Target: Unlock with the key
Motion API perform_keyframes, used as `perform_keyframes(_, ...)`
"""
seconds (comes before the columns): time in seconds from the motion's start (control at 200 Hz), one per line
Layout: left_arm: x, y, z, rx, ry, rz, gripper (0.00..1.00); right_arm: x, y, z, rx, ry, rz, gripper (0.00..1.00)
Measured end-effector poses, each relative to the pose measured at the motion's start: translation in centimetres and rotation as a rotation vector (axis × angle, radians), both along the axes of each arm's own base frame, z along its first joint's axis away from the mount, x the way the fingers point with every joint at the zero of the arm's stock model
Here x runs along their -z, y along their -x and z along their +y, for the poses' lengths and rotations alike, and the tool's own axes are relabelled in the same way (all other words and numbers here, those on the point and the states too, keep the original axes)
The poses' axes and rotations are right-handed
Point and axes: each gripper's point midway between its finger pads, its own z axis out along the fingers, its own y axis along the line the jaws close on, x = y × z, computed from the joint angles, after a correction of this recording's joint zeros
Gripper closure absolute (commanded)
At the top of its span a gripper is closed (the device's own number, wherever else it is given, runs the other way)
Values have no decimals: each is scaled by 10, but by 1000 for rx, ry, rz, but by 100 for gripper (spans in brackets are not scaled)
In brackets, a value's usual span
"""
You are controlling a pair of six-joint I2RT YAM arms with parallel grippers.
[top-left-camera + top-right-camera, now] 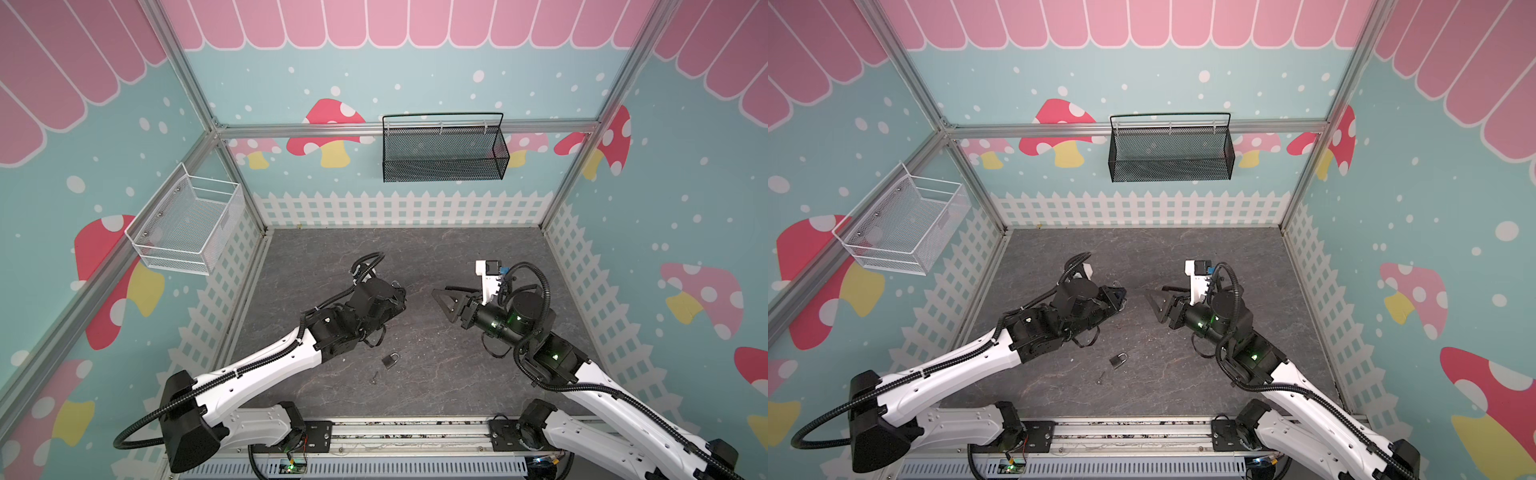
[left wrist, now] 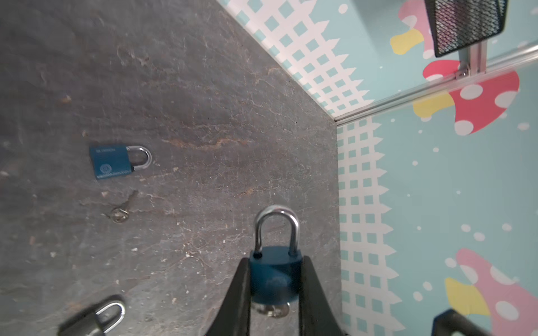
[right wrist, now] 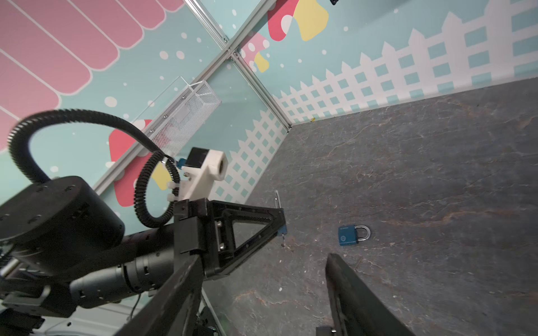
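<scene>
My left gripper (image 2: pixel 275 261) is shut on the body of a blue padlock (image 2: pixel 275 276), one finger on each side. Its silver shackle (image 2: pixel 276 229) is closed and sticks out past the fingertips. A silver key (image 2: pixel 273 309) sits in the keyhole at the other end of the body. In both top views the left gripper (image 1: pixel 401 291) hovers mid-floor and faces my right gripper (image 1: pixel 439 290), a short gap apart. The right gripper (image 3: pixel 265 259) is open with nothing between its fingers. In the right wrist view the held padlock (image 3: pixel 281 230) shows at the left gripper's tip.
A second blue padlock (image 2: pixel 116 161) lies on the grey floor (image 1: pixel 457 374) with a loose key (image 2: pixel 120 212) beside it. A grey padlock (image 2: pixel 96 317) lies closer in. A black mesh basket (image 1: pixel 442 149) hangs on the back wall and a white basket (image 1: pixel 187 224) on the left wall.
</scene>
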Motion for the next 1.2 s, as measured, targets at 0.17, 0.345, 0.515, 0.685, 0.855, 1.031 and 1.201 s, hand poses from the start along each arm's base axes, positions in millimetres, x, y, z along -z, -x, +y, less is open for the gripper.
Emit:
perform_keyframes(0.17,0,2,3,158,-212,-217,100,0,-7,5,-20,154,-5,23)
perform_keyframes(0.345,33,4,-4,304,-385,-363,100,13,-12,8,-47,295,22,20)
perform_keyframes(0.515,39,5,-18,398,-431,-484,100,25,-21,11,-57,406,54,18)
perform_keyframes(0.685,35,3,-33,449,-429,-558,100,35,-32,20,-80,484,78,17)
perform_keyframes(0.855,33,3,-39,470,-426,-587,100,40,-49,24,-59,565,98,16)
perform_keyframes(1.031,27,3,-41,469,-412,-607,100,46,-54,24,-60,616,111,16)
perform_keyframes(1.201,26,4,-42,469,-408,-611,100,51,-61,24,-57,663,114,15)
